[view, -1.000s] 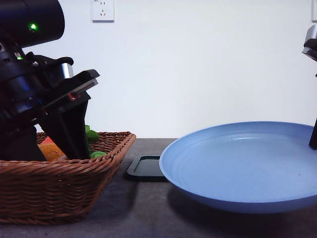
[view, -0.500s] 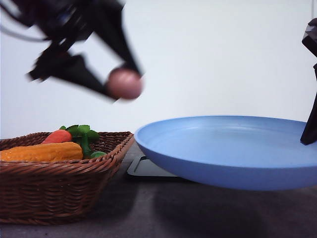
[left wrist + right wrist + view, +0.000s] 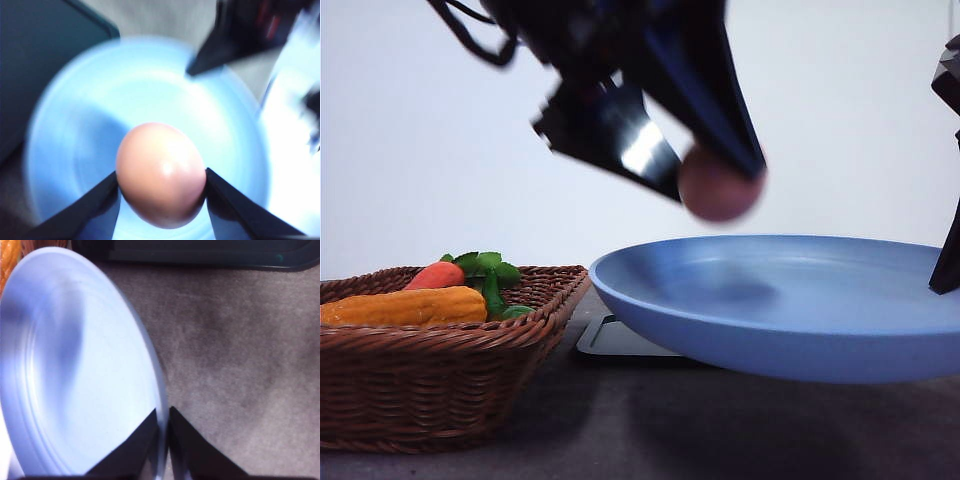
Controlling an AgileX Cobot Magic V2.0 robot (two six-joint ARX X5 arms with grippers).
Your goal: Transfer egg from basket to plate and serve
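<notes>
2 pincers: left pincer (image 3: 161,200) clamping the smooth pinkish-brown oval egg (image 3: 161,175) above the wide matte light-blue plate (image 3: 790,300), right pincer (image 3: 165,440) pinching the plate's rim, brown woven wicker basket (image 3: 430,370) on the counter.

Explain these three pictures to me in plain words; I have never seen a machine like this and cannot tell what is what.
This is a two-armed robot, and each arm ends in a two-fingered gripper. One picture looks forward over the table; the other two come from cameras on the wrists.

In the front view, the left gripper holds an egg in the air over a blue plate. The left wrist view looks down on that same egg between the dark fingers.

The right gripper pinches the plate's rim and holds the plate above the table.

On the table stand a wicker basket with a carrot and corn cob, and a black tray.
</notes>
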